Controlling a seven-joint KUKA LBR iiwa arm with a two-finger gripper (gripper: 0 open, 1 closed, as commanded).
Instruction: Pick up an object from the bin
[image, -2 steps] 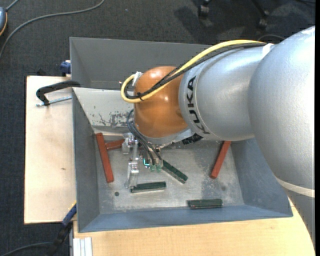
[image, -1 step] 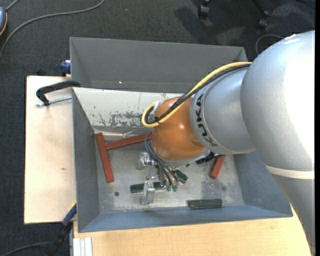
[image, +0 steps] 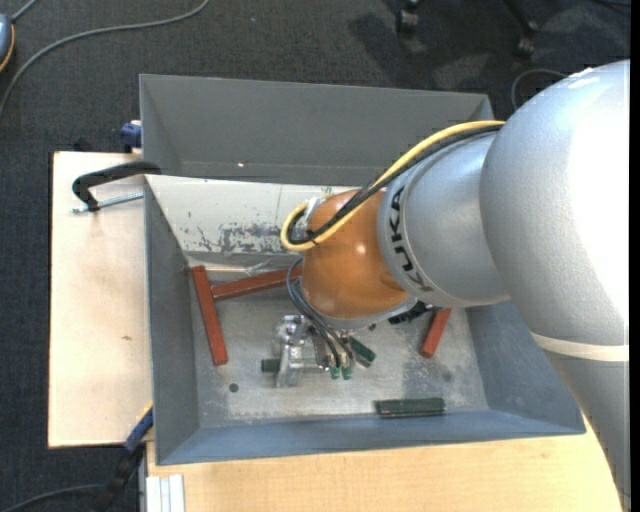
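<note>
Grey bin (image: 300, 120), red angle bar (image: 211, 322) left, dark strip (image: 409, 406) front, gripper (image: 297, 366) mid-floor

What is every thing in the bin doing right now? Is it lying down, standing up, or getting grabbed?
gripper: down low over the middle of the bin floor.
red L-shaped piece: lying flat at the left, apart from the gripper.
red stick: lying at the right, its top end hidden under the arm.
dark green bar: lying flat by the near wall, on its own.
</note>
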